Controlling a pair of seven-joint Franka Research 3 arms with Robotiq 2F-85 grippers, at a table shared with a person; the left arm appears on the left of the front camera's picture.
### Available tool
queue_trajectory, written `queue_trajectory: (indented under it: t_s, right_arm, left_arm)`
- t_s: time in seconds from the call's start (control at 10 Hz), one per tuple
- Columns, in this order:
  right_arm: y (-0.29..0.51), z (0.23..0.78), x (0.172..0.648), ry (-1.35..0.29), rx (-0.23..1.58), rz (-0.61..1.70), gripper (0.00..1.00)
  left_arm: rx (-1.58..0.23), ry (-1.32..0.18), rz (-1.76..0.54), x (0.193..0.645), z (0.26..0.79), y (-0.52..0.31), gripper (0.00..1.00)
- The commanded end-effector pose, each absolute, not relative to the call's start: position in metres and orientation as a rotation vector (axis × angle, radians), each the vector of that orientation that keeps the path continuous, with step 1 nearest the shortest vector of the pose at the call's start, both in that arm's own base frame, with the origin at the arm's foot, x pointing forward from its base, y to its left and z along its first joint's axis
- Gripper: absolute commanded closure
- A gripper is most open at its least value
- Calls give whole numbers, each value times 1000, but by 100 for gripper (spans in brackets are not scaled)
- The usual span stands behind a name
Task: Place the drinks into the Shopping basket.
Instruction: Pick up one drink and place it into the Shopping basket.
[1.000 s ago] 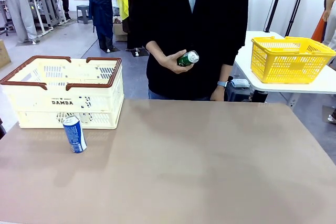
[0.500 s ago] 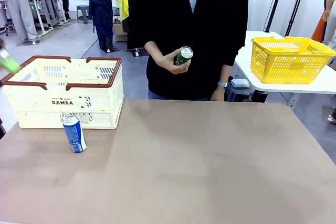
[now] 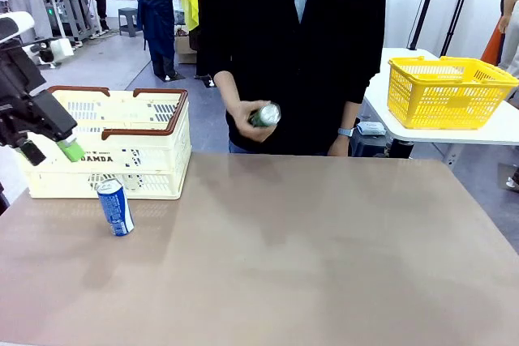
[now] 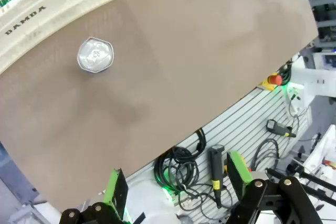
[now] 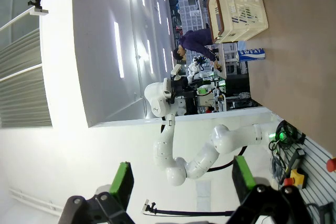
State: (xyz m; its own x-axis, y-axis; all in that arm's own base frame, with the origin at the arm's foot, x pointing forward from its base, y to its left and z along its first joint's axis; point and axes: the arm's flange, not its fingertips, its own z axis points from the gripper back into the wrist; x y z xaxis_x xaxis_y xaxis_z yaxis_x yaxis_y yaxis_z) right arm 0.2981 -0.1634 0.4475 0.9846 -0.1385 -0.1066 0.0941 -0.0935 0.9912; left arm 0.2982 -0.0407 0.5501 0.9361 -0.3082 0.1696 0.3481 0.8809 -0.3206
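Presently, left jaws are hanging apart by the basket [image 3: 138, 147], blue can [image 3: 115, 207] standing before it; a hand [image 3: 243, 119] is holding the green can [image 3: 264, 115]; right jaws are gaping, empty.

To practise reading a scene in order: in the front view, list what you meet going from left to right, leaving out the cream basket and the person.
left claw → blue can → green can → yellow basket
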Motion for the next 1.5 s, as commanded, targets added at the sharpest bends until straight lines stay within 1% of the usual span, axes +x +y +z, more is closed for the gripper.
queue_trajectory:
  t_s: [0.0,0.1,0.2,0.3,0.4,0.5,0.6,0.7,0.8,1.0,1.2,1.3,1.4]
  right_arm:
    - [-164,454,298,-20,1665,-211,0]
    - [-164,454,298,-20,1665,-211,0]
    - [-164,454,298,-20,1665,-211,0]
    - [-164,454,298,-20,1665,-211,0]
    - [-164,454,298,-20,1665,-211,0]
    - [-164,454,298,-20,1665,-211,0]
    - [-164,454,298,-20,1665,-211,0]
    - [-164,454,298,-20,1665,-211,0]
    - [-164,454,298,-20,1665,-211,0]
    - [-164,454,298,-20,1665,-211,0]
    - [-164,454,298,-20,1665,-211,0]
    - [-164,454,298,-20,1665,-211,0]
    - [-164,454,298,-20,1665,-211,0]
  left_arm:
    - [-350,-114,-331,297,553,-32,0]
    - [-355,-115,-343,298,550,-41,0]
    - [-330,-161,-250,303,534,-53,0]
    - [-310,-157,-241,306,524,-61,0]
    - [-304,-148,-179,308,521,-44,0]
    - [-366,-95,-163,312,528,-3,0]
    - [-467,-69,-134,306,544,58,0]
    - [-582,-64,-109,288,557,122,0]
    - [-603,-100,108,261,558,184,0]
    - [-719,-121,200,228,534,238,0]
    - [-752,-133,222,217,521,249,0]
    - [-729,-136,211,221,527,238,0]
    - [-668,-131,197,230,537,211,0]
